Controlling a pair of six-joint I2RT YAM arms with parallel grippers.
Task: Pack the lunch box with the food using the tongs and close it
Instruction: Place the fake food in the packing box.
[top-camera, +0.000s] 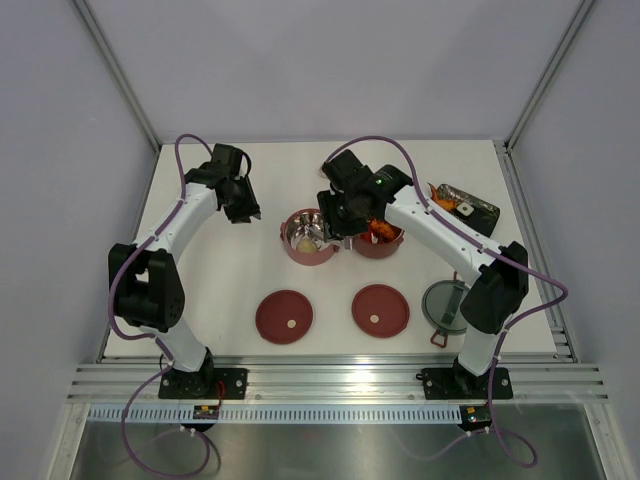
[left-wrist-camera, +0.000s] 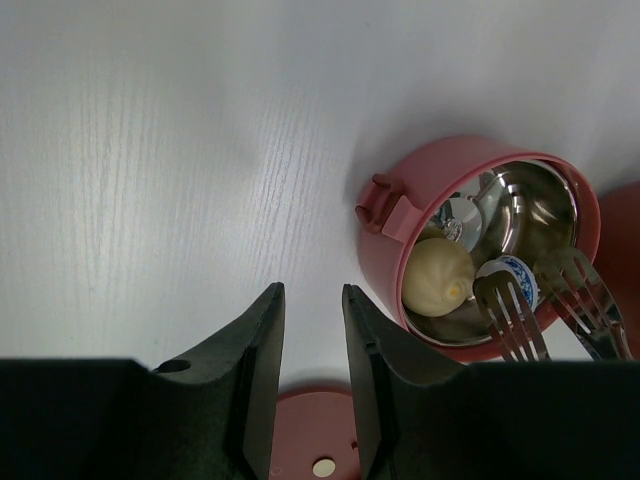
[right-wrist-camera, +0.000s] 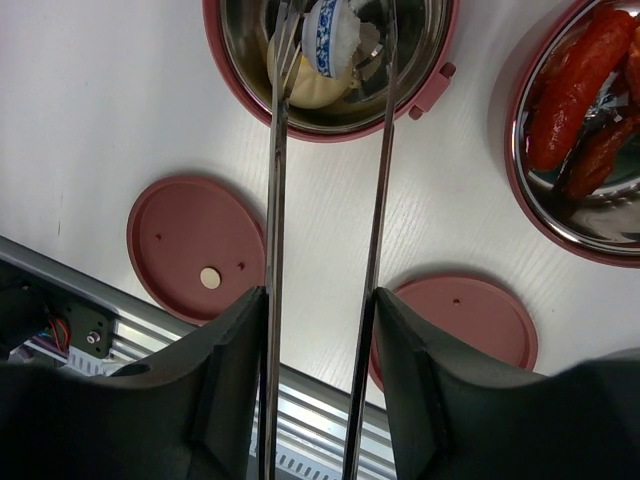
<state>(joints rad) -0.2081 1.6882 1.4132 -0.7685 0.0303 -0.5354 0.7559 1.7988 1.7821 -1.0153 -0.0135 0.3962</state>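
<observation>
Hovering over the white table (top-camera: 225, 285) at the far left, my left gripper (left-wrist-camera: 311, 292) is released: its two black fingers stand a narrow gap apart with nothing between them. Just below it in the left wrist view lies the left disc lid (top-camera: 284, 316), flat on the table.

To the right of that stands the left bowl (top-camera: 310, 237), open. Inside its steel well rest a pale round bun (left-wrist-camera: 438, 278) and, just beside it, a small white piece with blue markings (left-wrist-camera: 505, 275).

My right gripper (right-wrist-camera: 320, 295) is clenched on the tongs (right-wrist-camera: 275, 200). Each silver arm lies against the inner face of one finger, and the arms run forward, spread apart, into the left bowl. The forked tips sit on either side of the white piece; I cannot tell whether they pinch it.

Next comes the right bowl (top-camera: 380, 240), touching or nearly touching the left one and partly hidden under my right wrist in the top view. It holds orange-red food (right-wrist-camera: 575, 85).

Nearer my bases lies the right disc lid (top-camera: 380, 310), and right of it the grey top lid (top-camera: 445, 302), beside my right arm. At the far right sits a black tray (top-camera: 470, 208) with something orange on it.
</observation>
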